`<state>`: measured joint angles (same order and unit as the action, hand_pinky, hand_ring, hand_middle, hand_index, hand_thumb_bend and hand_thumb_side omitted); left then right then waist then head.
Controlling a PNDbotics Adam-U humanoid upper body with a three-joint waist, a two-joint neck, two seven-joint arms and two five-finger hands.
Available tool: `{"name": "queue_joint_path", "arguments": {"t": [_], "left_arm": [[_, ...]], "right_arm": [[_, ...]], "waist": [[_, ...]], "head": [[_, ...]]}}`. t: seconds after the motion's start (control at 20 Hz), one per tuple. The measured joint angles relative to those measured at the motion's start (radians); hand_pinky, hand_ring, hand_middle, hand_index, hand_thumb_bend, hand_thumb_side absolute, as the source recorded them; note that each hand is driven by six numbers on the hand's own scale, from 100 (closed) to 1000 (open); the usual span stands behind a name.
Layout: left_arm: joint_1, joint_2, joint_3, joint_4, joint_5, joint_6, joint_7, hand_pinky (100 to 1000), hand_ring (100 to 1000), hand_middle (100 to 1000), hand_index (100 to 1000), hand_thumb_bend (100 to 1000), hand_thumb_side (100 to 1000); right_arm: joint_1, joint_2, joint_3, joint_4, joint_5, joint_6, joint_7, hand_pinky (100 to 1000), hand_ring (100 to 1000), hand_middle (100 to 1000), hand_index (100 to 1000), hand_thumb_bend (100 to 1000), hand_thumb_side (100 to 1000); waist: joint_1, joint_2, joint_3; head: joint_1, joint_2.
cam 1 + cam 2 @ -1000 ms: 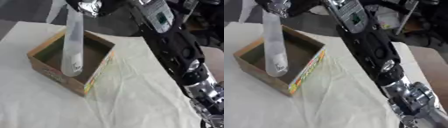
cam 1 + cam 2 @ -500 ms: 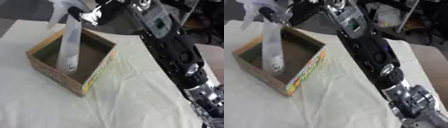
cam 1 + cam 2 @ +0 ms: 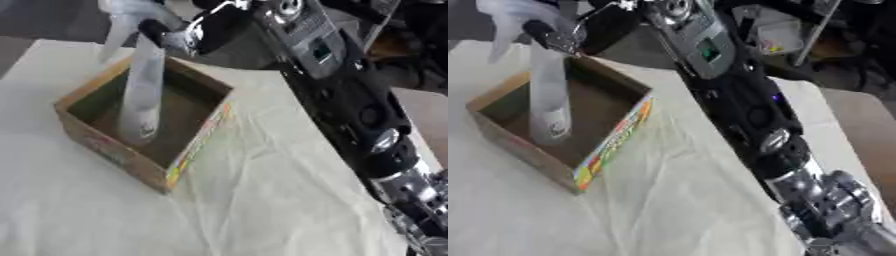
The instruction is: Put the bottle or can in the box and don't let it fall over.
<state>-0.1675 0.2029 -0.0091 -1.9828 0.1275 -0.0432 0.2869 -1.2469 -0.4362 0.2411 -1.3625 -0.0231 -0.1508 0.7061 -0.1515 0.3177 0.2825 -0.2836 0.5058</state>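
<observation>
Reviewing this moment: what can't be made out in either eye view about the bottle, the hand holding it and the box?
- Right hand: blurred in both views, so how its fingers sit on the bottle is unclear.
- Bottle base: blurred; whether it rests on the floor of the box or hangs just above cannot be told.
- Bottle top: blurred, a pale smear near the upper edge.
- Left hand: in neither view.
</observation>
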Motion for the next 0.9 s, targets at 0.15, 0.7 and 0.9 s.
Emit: {"name": "queue_joint_path", "arguments": {"t": [0.15, 0.7, 0.9], "left_arm": [[0.000, 0.000, 0.000, 0.000, 0.000, 0.000, 0.000, 807, 447, 626, 715, 161, 806], [0.000, 0.000, 0.000, 0.000, 0.000, 0.002, -0.002, 807, 447, 628, 716, 160, 807], [0.000, 0.000, 0.000, 0.000, 0.000, 0.002, -0.002, 807, 447, 629, 716, 159, 806]], "right_arm": [[-0.001, 0.000, -0.004, 0.012, 0.027, -0.017, 0.010, 925, 742, 795, 810, 100, 303], [-0.003, 0.000, -0.025, 0.053, 0.043, -0.039, 0.010, 929, 735, 789, 809, 100, 351], [-0.005, 0.000, -0.031, 0.053, 0.034, -0.035, 0.003, 930, 732, 787, 808, 100, 362]], "waist": [[0.000, 0.000, -0.003], [0.000, 0.000, -0.004], [0.001, 0.000, -0.003]], "head": [[0.000, 0.000], [0.003, -0.007], [0.008, -0.007]]}}
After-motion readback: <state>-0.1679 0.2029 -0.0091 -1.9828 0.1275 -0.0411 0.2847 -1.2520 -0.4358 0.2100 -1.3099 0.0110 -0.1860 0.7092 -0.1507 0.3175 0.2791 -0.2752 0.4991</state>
